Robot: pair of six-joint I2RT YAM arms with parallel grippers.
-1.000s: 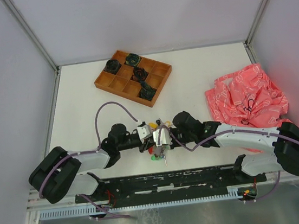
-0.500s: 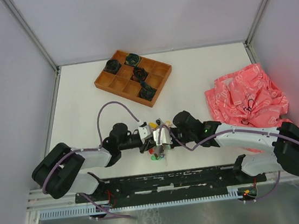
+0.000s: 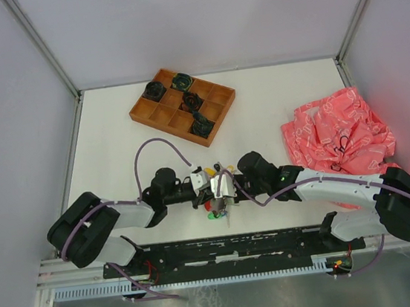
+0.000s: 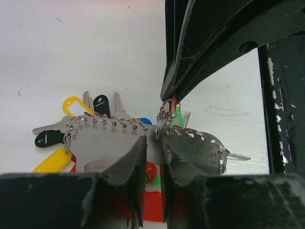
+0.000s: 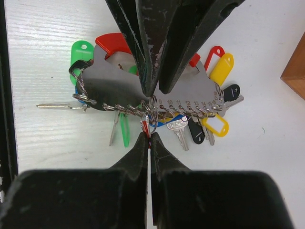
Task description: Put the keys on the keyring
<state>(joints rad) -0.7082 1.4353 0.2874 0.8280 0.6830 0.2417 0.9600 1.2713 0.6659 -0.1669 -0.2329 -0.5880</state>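
From above, my left arm's big elbow block sits further in and further from the bench (image 3: 112,127) edge than a second ago. The keyring (image 3: 220,186) between my left gripper (image 3: 206,191) and right gripper (image 3: 230,190) has not shifted. Its long axis runs away from my bases, with the keys (image 3: 214,214) fanned beside it.

In the left wrist view, my left gripper (image 4: 153,143) is narrowed over the keyring's grey plate (image 4: 114,148). I cannot tell whether it clamps anything. The plate lies crosswise, its numbered edge up.

In the right wrist view, my right gripper (image 5: 148,136) is pinched tight on a small ring (image 5: 147,117) with a red sliver. This hangs at the plate's holed edge, which faces me. The keyring's red crescent (image 5: 112,43) lies on its far side.
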